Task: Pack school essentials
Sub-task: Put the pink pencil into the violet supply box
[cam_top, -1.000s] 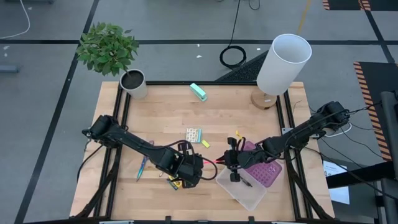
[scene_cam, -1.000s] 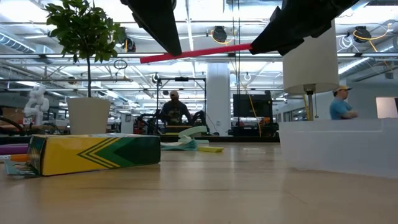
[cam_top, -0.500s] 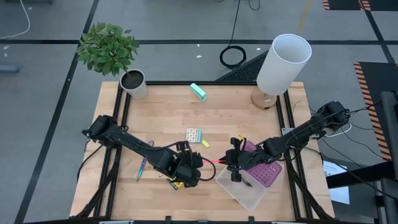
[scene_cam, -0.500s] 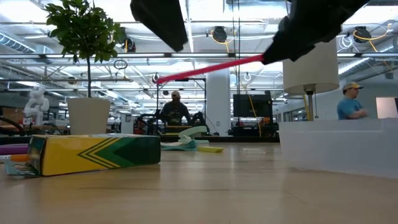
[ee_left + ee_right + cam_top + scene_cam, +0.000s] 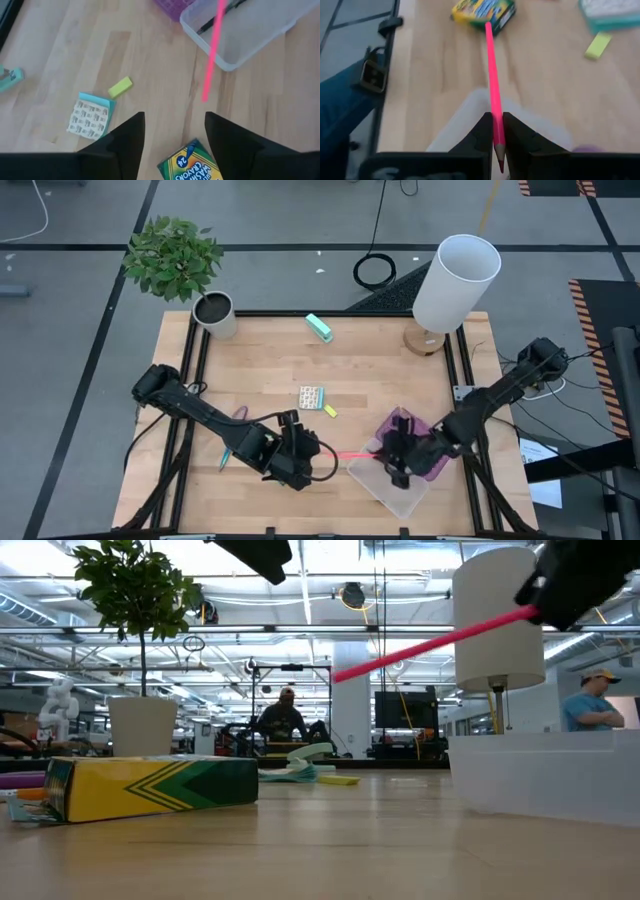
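The pen [image 5: 352, 453] is a thin pink-red stick, held in the air by the right gripper [image 5: 398, 463], whose fingers are clamped on one end of it. From there it pokes out over the near rim of the clear tray [image 5: 392, 494] toward the left gripper [image 5: 308, 460]. In the right wrist view the pen [image 5: 492, 80] runs straight out from between the two fingers, its free end pointing at the crayon box [image 5: 482, 11].

The left gripper stands off to the side of the tray with its fingers spread apart and nothing between them; the crayon box [image 5: 193, 162] lies just below it.

Judging by its look, the pen is light and stiff, with a smooth barrel (likely a bit slick). Gripped by the very end, it can swing or tilt, as the slant in the low view [image 5: 430, 643] suggests. A hold nearer the middle would steady it.

Inside the tray something dark and slim [image 5: 220, 16] already lies, and a purple basket [image 5: 420, 452] sits against the tray's far side. The small card [image 5: 311, 396] and eraser [image 5: 329, 410] rest on the table beyond the tray, well apart from it.
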Controlling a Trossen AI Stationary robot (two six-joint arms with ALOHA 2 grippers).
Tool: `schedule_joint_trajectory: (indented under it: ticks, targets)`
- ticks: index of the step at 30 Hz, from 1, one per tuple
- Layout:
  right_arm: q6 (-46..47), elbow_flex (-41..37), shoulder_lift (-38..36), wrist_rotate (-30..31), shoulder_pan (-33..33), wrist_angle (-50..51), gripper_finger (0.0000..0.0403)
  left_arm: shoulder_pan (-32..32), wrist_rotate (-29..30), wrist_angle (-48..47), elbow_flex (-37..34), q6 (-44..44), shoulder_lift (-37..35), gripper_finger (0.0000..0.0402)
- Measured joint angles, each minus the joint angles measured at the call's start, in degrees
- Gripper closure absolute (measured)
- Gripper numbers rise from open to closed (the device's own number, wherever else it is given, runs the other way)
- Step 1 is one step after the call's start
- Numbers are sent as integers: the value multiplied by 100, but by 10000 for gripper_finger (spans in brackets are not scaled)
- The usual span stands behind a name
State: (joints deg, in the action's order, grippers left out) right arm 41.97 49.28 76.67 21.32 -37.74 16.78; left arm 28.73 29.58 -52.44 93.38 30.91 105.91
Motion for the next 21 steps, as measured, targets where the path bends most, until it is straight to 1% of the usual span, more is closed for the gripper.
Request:
schedule_joint_trajectory:
  ticks: [6,10,15,21]
  targets:
    - [854,0,-23,0,-634,455,384,-22,61,2,0,413,0,213]
    - [1239,0,-28,0,-963,659,384,-16,59,8,0,642,2,215]
    - [1618,0,-140,-4,-1242,878,384,-16,59,43,0,879,2,215]
    - [2016,0,-526,270,-1528,1276,384,1,59,85,0,927,2,215]
